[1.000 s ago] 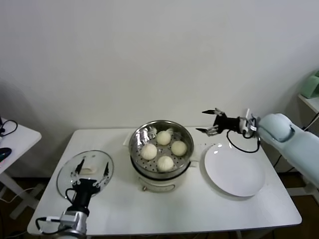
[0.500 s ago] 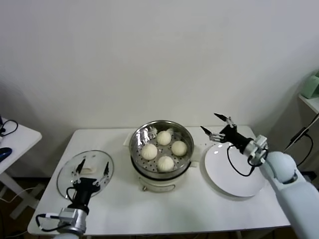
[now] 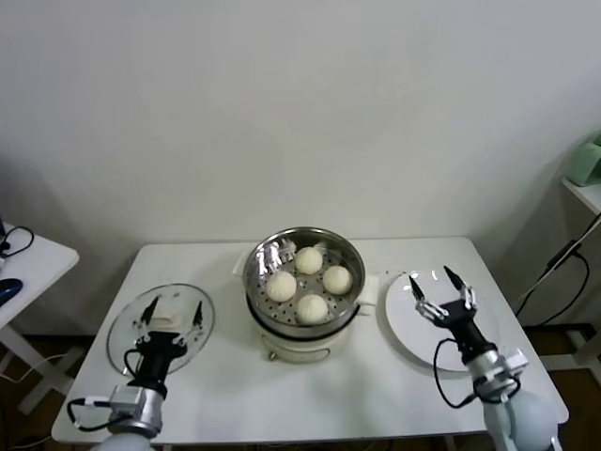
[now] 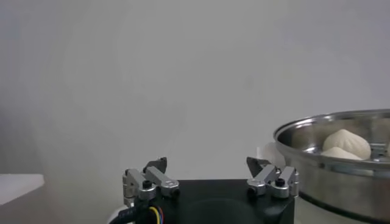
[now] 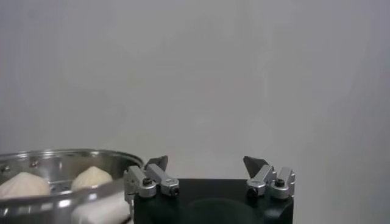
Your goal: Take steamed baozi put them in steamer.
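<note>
Four steamed baozi [image 3: 309, 281] sit in the steamer [image 3: 303, 246]; right gripper [image 3: 441, 291] — jaws apart, empty — over the plate [image 3: 413, 334]; left gripper [image 3: 173, 315], jaws apart, over the glass lid [image 3: 127, 329].

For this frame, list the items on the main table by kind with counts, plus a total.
Steamed baozi: 4, all inside the steamer
Steamer: 1
White plate: 1, nothing on it
Glass lid: 1, lying flat on the table
Total: 7
</note>
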